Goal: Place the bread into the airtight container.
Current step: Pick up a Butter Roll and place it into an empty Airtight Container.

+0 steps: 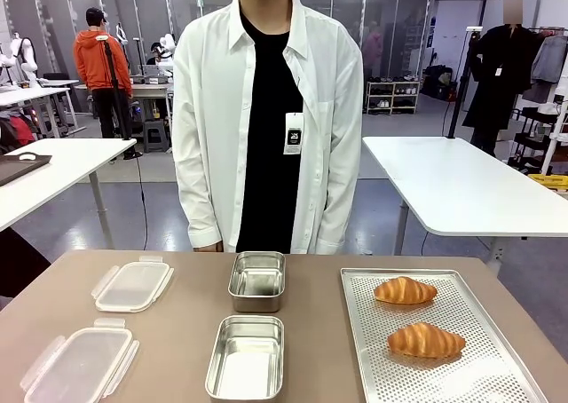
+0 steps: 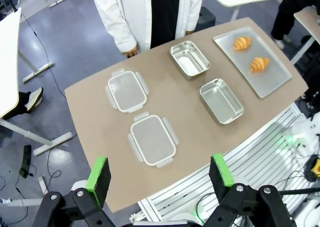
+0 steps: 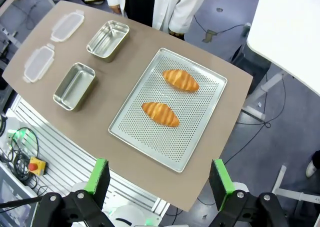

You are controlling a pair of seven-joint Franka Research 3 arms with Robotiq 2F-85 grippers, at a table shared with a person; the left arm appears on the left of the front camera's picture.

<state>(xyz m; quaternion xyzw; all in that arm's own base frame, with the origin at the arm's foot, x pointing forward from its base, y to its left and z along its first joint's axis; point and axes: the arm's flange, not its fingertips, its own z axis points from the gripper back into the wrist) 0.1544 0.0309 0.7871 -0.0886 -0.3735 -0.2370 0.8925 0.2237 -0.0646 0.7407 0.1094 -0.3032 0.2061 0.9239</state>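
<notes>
bread lies on tray beside steel containers; left tool and right tool spread.

- What's on the brown table?
- At the right, a perforated metal tray holds the far croissant and the near croissant, apart from each other.
- And the middle?
- The far steel container and the near steel container, both open. To their left lie the far clear lid and the near clear lid. A person in a white shirt stands at the far edge.
</notes>
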